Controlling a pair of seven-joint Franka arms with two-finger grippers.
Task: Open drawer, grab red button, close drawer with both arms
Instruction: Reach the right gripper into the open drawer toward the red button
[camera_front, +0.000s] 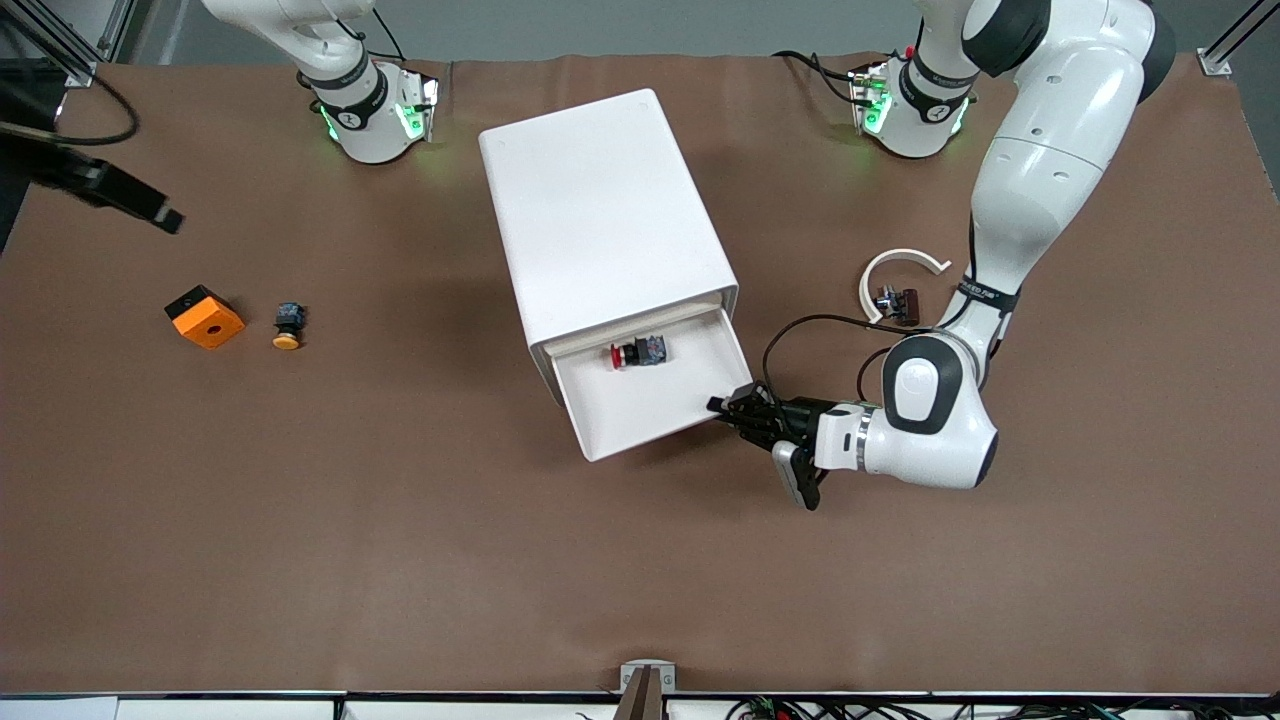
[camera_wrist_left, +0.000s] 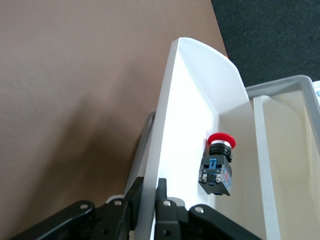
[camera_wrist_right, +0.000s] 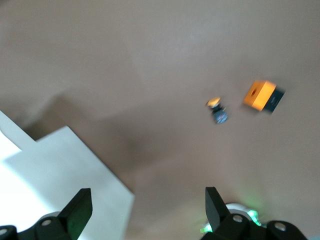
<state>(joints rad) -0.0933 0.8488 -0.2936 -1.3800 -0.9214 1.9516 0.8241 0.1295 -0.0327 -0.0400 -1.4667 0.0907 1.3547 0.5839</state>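
Left gripper (camera_front: 722, 411) pinched shut on front wall of the drawer (camera_front: 655, 425) at the corner toward the left arm's end, one finger (camera_wrist_left: 167, 212) inside the tray, the other outside: a pulling hold, likely why tray stands drawn out of the cabinet (camera_front: 600, 225). Top drawer of cabinet, open roughly halfway. Button (camera_front: 637, 353) lying on its side in the tray, red cap toward right arm's end, not touching the fingers; deeper in the tray than the pinched wall, close to cabinet mouth. Probably left there for the other arm to grab. Right gripper (camera_wrist_right: 145, 207) up high over the table between cabinet and yellow-capped button (camera_front: 288, 327), fingers spread wide, holding nothing, on the move. Orange block (camera_front: 204, 317) beside that button, well apart from both grippers.
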